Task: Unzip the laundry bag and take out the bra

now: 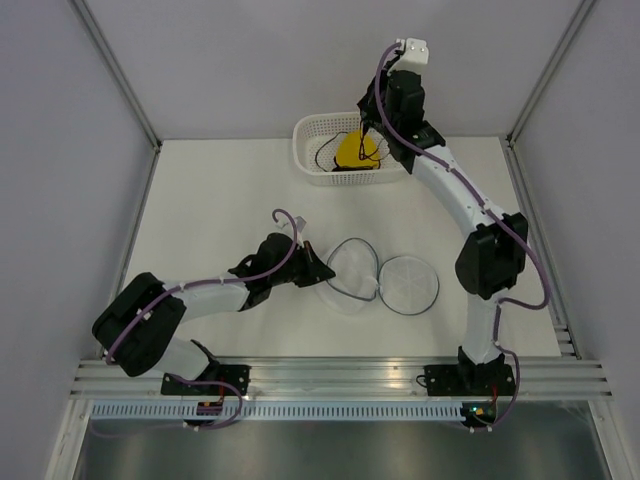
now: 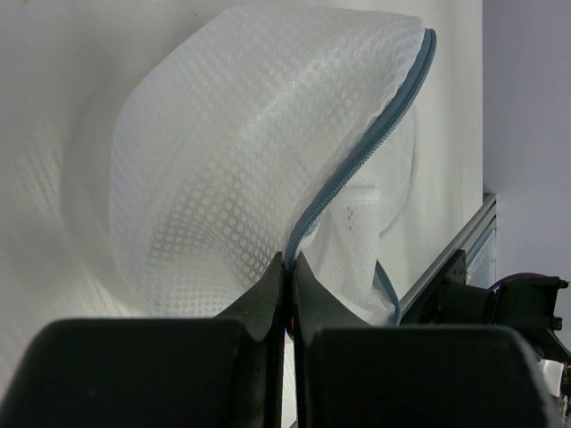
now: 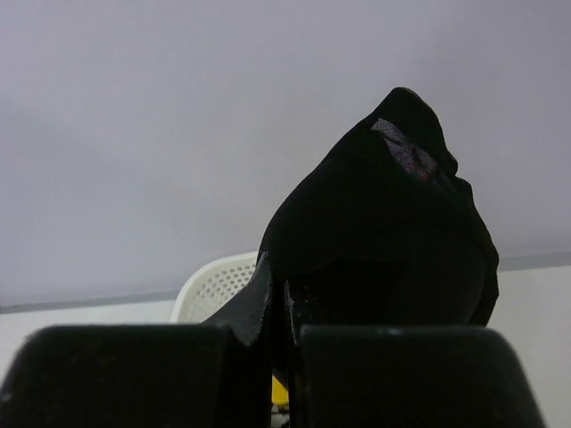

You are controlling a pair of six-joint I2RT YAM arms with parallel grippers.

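Two hands, both squeezed shut. Near: left hand (image 1: 325,272) pinching the zipper edge (image 2: 357,169) of the laundry bag (image 1: 410,283), open in two round halves on the bench (image 1: 220,200). Far: right hand (image 1: 367,132) pinching the bra (image 1: 352,152) at the white basket (image 1: 308,150).

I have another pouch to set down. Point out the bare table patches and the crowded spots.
Bare table: the far-left stretch beside the basket, and the strip between basket and laundry bag. Crowded: the left hand pinching the bag, the right hand holding the bra at the basket.
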